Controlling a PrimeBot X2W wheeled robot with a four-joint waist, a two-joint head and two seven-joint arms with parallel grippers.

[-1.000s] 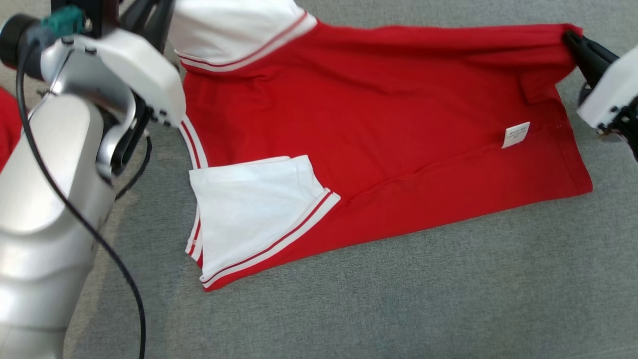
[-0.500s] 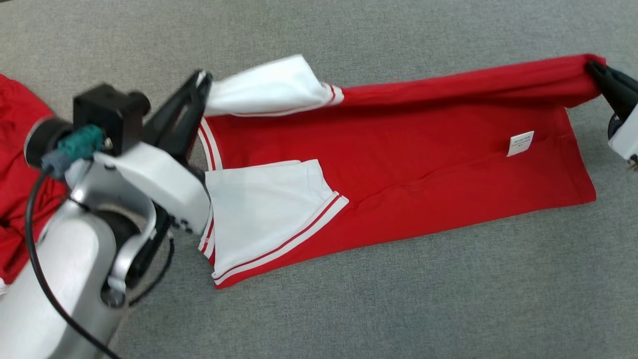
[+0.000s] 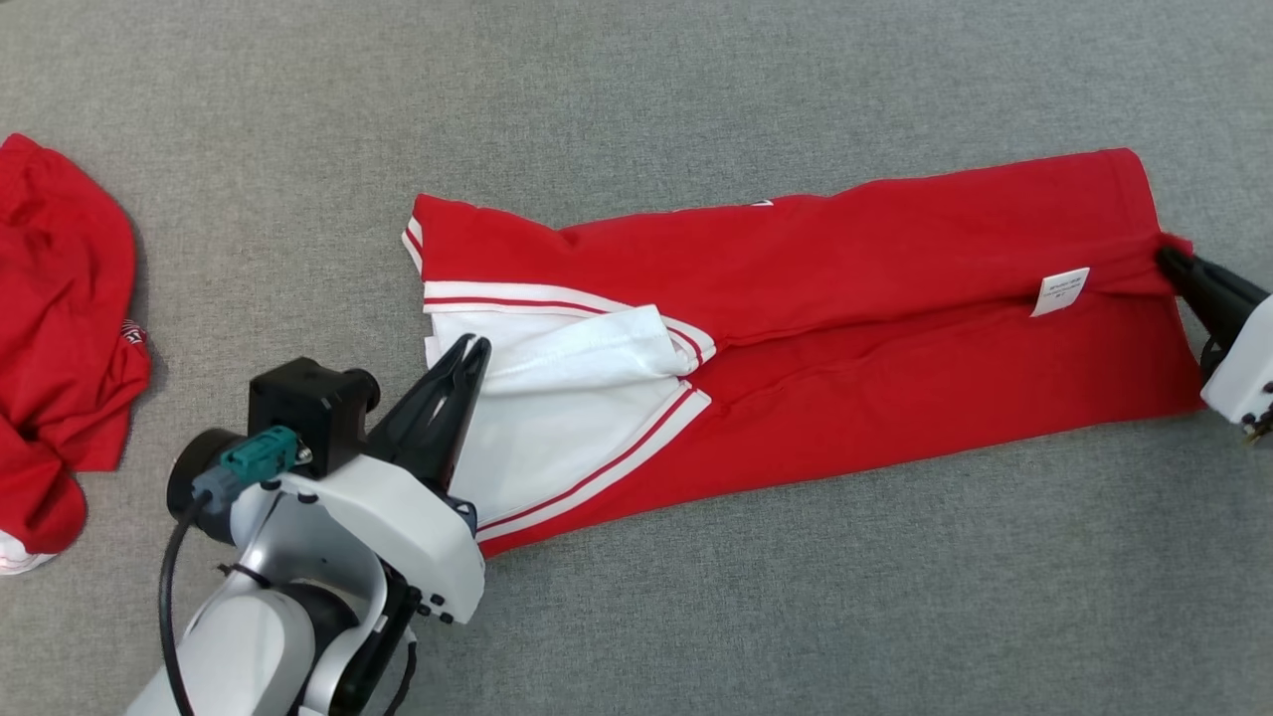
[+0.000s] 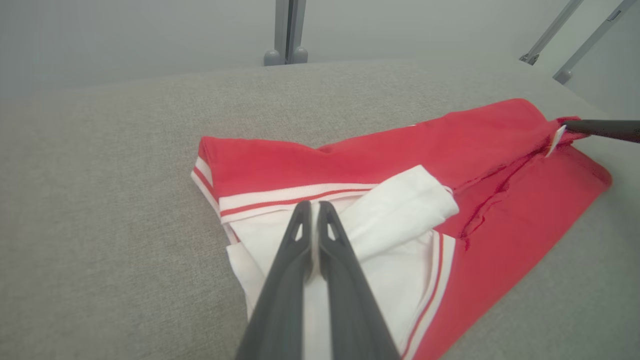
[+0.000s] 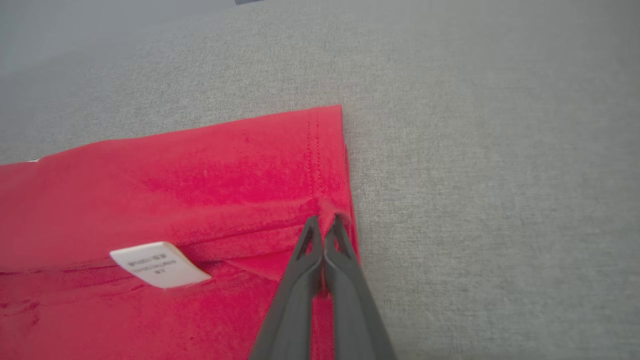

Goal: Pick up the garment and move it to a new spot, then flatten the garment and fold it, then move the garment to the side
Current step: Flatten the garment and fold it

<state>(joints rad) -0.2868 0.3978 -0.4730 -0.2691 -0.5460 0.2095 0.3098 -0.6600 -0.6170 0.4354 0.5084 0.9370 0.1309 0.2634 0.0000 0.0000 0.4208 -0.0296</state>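
The garment is a red shirt with white, red-striped sleeves, lying lengthwise on the grey cloth surface with its far side folded in to the middle. My left gripper is at the sleeve end, shut on the white sleeve fabric; a sliver of white shows between its fingers. My right gripper is at the hem end, shut on a pinch of the red hem fold. Its dark tip also reaches in at the right of the left wrist view. A white label sticks out near the hem.
A second red garment lies crumpled at the far left of the surface. Bare grey cloth spreads in front of and behind the shirt. Metal frame legs stand beyond the far edge.
Both grippers have brought the shirt's lifted far edge down and toward me, laying it along the shirt's middle. The head camera has shifted too.
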